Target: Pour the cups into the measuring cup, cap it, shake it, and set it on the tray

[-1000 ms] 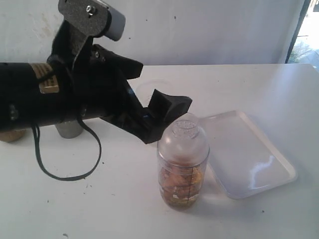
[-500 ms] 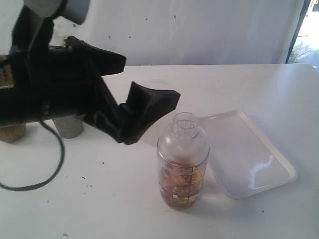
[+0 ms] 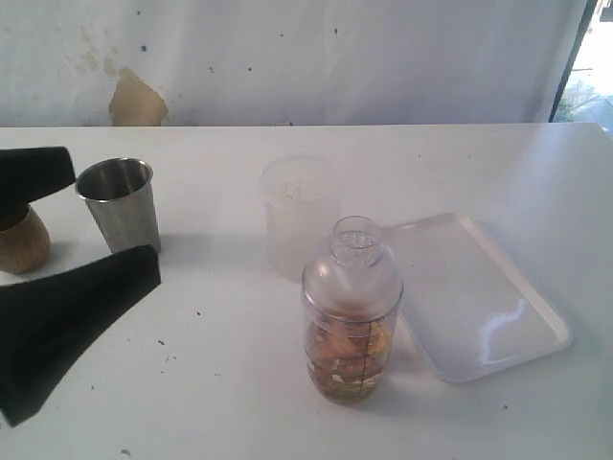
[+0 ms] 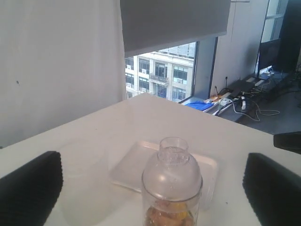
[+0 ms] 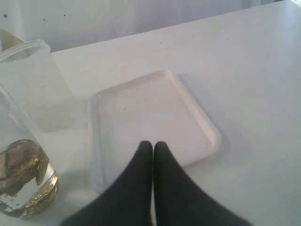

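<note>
The measuring cup stands upright on the table with a clear domed cap on it and brown and yellow pieces inside. It stands just left of the tray. The steel tumbler and the wooden cup stand at the far left. My left gripper is open at the left edge, its black fingers wide apart and holding nothing. In the left wrist view the capped measuring cup lies ahead between the spread fingers. My right gripper is shut and empty short of the tray.
A frosted unmarked cup stands just behind the measuring cup and shows again in the right wrist view. A white wall backs the table, and the table's right edge runs near a window.
My left arm has pulled back from the capped measuring cup to the left edge with its jaws spread. The tumbler and the frosted cup now show. The measuring cup has not moved.
</note>
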Controlling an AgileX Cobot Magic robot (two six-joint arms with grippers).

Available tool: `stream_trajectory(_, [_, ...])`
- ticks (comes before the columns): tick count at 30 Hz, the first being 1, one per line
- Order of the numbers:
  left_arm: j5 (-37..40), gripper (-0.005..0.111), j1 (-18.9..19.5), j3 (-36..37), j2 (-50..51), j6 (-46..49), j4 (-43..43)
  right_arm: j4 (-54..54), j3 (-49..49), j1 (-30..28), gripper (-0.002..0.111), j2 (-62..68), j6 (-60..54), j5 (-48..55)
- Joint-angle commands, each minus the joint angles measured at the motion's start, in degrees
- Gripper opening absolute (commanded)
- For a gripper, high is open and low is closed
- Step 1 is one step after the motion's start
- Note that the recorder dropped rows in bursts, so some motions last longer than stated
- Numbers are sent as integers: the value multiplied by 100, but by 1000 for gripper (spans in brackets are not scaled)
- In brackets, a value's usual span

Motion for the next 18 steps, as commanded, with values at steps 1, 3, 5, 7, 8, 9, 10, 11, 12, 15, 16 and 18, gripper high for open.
stream_trajectory(1, [-82,105,-27,324,-318,-108,-69,-34,25,-48,0,-27,1,-13])
stream_trajectory(3, [-104,105,-27,365,-344,-108,-69,-34,25,-48,0,-27,1,-13])
stream_trajectory(5, [-104,105,-27,365,-344,-108,-69,-34,25,-48,0,-27,1,-13])
stream_trajectory(7, [-104,105,-27,365,-344,-108,-69,-34,25,-48,0,-27,1,-13])
stream_trajectory(8, [-104,105,-27,365,-344,-108,-69,-34,25,-48,0,-27,1,-13])
stream_trajectory(9, [-104,105,-27,365,-344,-108,-69,-34,25,-48,0,-27,1,-13])
stream_trajectory(10, [-104,105,-27,365,-344,-108,-69,-34,25,-48,0,-27,1,-13])
stream_trajectory(11, [-104,105,-27,363,-344,-108,-69,-34,25,-48,0,-27,1,-13])
stream_trajectory(12, [-104,105,-27,363,-344,-97,-59,-34,25,-48,0,-27,1,-13])
stream_trajectory(15, [-104,105,-27,363,-344,-97,-59,-34,25,-48,0,-27,1,-13])
stream_trajectory(16, [-104,105,-27,363,-344,-97,-59,-34,25,-48,0,-27,1,-13])
stream_trajectory(18, [-156,105,-27,363,-344,-26,-59,-34,25,-48,0,-27,1,-13])
